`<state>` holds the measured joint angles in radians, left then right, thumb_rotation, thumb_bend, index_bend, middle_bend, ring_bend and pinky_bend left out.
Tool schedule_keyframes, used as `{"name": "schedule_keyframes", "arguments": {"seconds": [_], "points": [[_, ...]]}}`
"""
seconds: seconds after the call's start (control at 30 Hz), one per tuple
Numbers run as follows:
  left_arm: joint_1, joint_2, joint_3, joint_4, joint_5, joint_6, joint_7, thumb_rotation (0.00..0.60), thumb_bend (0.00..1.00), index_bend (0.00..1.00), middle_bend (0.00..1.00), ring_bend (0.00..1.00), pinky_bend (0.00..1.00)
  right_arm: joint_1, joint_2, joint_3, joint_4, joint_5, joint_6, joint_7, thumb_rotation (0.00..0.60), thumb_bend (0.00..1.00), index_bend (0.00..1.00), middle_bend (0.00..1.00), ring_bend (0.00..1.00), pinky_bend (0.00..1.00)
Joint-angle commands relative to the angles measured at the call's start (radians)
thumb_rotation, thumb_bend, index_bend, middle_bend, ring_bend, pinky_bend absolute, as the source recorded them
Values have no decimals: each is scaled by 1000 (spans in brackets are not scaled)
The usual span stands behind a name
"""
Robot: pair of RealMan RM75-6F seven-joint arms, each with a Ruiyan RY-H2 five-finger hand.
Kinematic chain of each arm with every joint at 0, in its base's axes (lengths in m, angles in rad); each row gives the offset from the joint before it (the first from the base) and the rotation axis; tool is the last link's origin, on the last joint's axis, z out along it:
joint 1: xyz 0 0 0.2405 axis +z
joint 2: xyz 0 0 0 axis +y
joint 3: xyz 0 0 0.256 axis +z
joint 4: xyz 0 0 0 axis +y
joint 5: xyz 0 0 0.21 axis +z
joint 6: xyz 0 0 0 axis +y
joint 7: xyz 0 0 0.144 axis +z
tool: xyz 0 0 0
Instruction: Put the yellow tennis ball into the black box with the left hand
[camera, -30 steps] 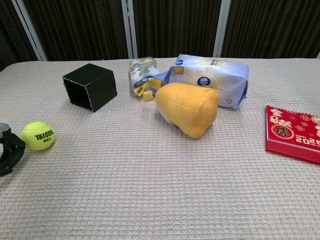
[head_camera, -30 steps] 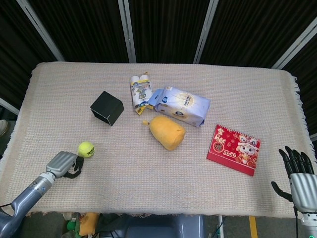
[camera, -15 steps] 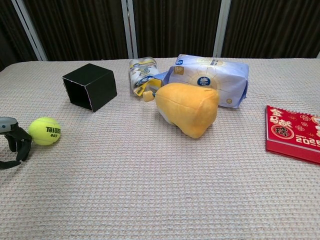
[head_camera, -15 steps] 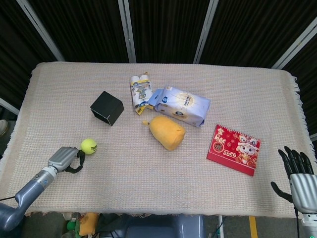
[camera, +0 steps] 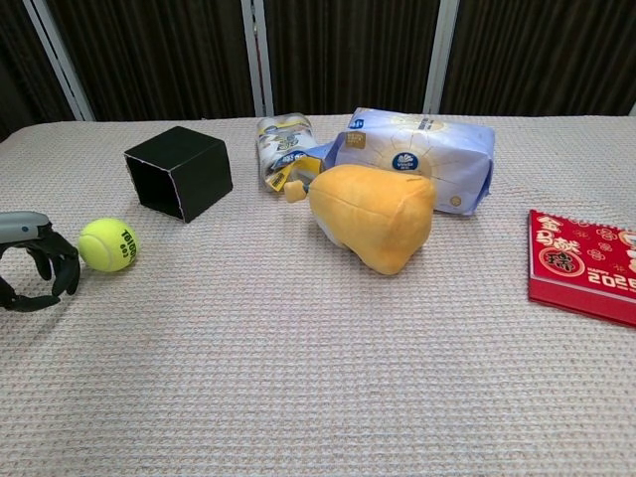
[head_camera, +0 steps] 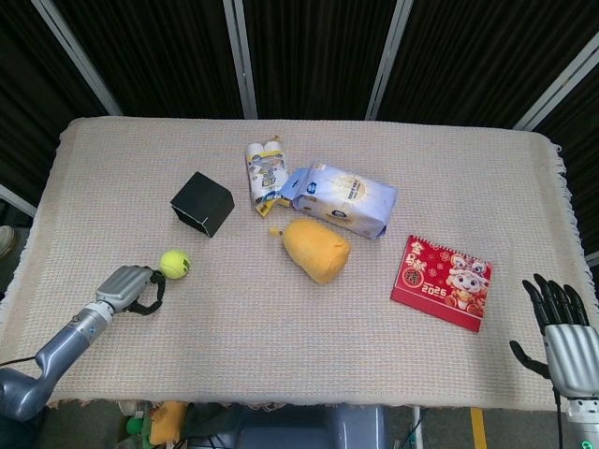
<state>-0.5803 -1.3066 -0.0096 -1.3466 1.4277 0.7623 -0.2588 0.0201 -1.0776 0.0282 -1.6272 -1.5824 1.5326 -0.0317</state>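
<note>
The yellow tennis ball (head_camera: 174,264) (camera: 108,244) lies on the cloth, a little in front of the black box (head_camera: 202,204) (camera: 180,173), whose open side faces the front left. My left hand (head_camera: 130,289) (camera: 35,273) sits just left of the ball, fingers curled in a loose ring with nothing inside; its fingertips are right beside the ball. My right hand (head_camera: 560,327) hovers at the table's front right corner, fingers spread, holding nothing. It does not show in the chest view.
A yellow plush toy (head_camera: 315,249) (camera: 376,215) lies mid-table. Behind it are a blue-white tissue pack (head_camera: 345,199) (camera: 418,155) and a small wrapped roll pack (head_camera: 265,173) (camera: 282,147). A red 2026 calendar (head_camera: 442,282) (camera: 585,264) lies at the right.
The ball has rolled away toward the black box, and my left hand has followed it forward and right. The right hand has stayed put.
</note>
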Motion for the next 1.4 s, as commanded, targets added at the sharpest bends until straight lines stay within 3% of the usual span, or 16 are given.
{"name": "schedule_keyframes", "arguments": {"seconds": [0.03,0.47,1.0,1.4], "points": [[-5,3,2,2,2,-2,0,600,468,232,403,309,310,4,-1,1,-2,2,-5,-1,600,279,0,0,0,0],[-42,-75,-20,113,-26,-38,-46,600,451,212,387,286,309,2,-6,3,-5,8,-1,-16,600,279,0,0,0,0],[-69,-119,-47,182,-21,-10,-91,600,415,206,371,268,308,6,-1,5,-3,17,-7,-6,600,279,0,0,0,0],[-121,-218,-93,330,-33,-8,-140,600,414,159,324,214,292,8,3,7,-2,17,-6,5,600,280,0,0,0,0]]}}
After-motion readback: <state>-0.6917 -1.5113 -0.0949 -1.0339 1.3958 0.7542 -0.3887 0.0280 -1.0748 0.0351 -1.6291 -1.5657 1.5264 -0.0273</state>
